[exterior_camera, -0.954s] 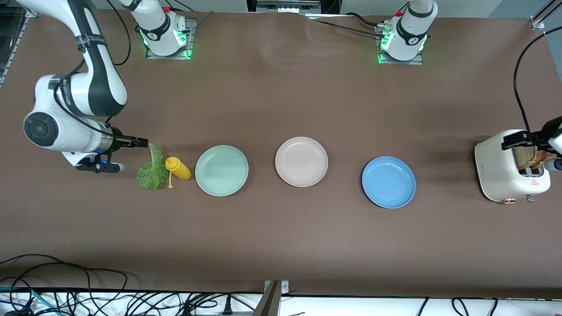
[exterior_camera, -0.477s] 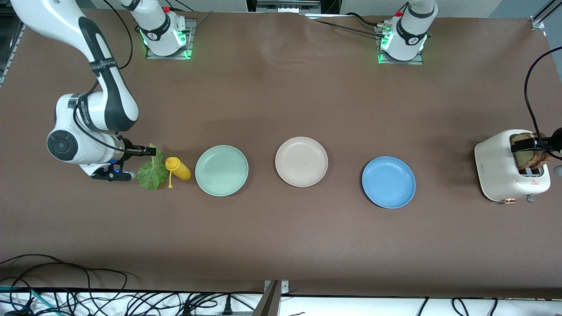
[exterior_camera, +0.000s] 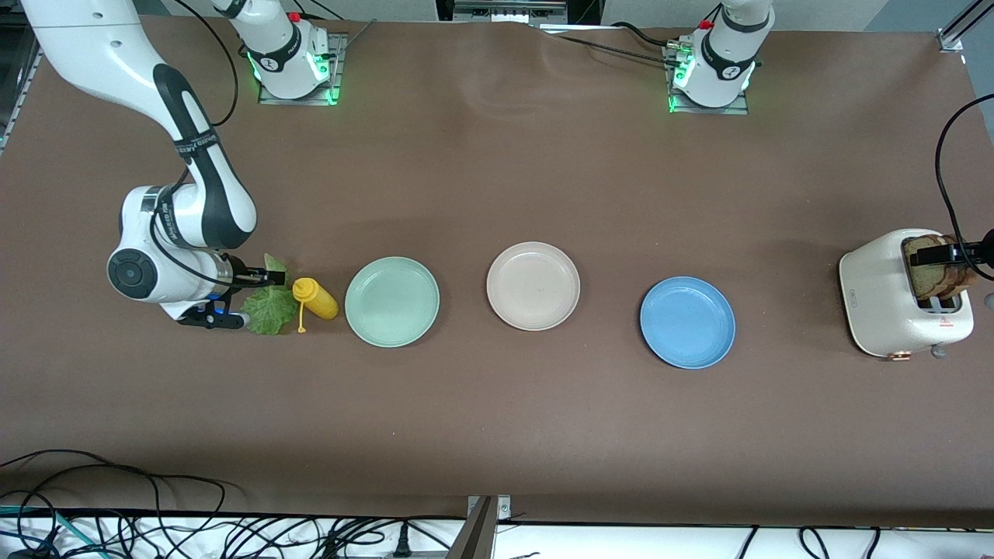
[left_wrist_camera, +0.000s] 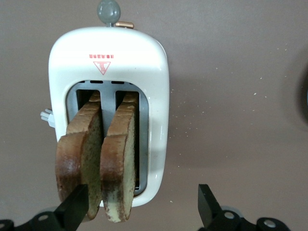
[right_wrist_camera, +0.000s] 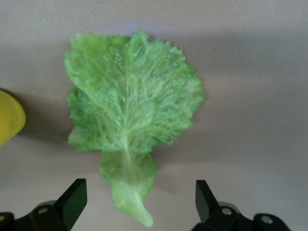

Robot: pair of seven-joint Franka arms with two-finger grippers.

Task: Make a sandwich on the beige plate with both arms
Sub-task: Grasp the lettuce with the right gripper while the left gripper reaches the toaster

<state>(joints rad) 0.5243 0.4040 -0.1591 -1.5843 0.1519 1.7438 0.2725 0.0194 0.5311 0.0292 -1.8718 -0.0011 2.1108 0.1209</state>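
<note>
Brown matte surface (exterior_camera: 497,419), cables along the edge nearest the front camera. Right hand (right_wrist_camera: 137,199) sits low over the lettuce leaf (right_wrist_camera: 130,127), fingers spread wide with the leaf stem between them, nothing gripped; in the front view that hand (exterior_camera: 260,276) is at the leaf's (exterior_camera: 269,307) farther end, at the right arm's end of the surface. Leaf lies flat on the surface, with a yellow squeeze bottle (exterior_camera: 317,298) on its side just beside it. Left hand (left_wrist_camera: 139,207) hovers over the white toaster (left_wrist_camera: 108,62), fingers spread and released, one finger beside the outer bread slice; in the front view only its tip (exterior_camera: 980,250) shows at the frame edge over the toaster (exterior_camera: 881,299). Two brown bread slices (left_wrist_camera: 98,161) stand upright in the toaster's two slots, sticking out above the top. Toaster sits at the left arm's end of the surface. Between leaf and toaster, three plates in a row, well apart: mint-green plate (exterior_camera: 392,301) next to the bottle, beige plate (exterior_camera: 533,285) in the middle, blue plate (exterior_camera: 687,322) toward the toaster. Beige plate has nothing on it.
</note>
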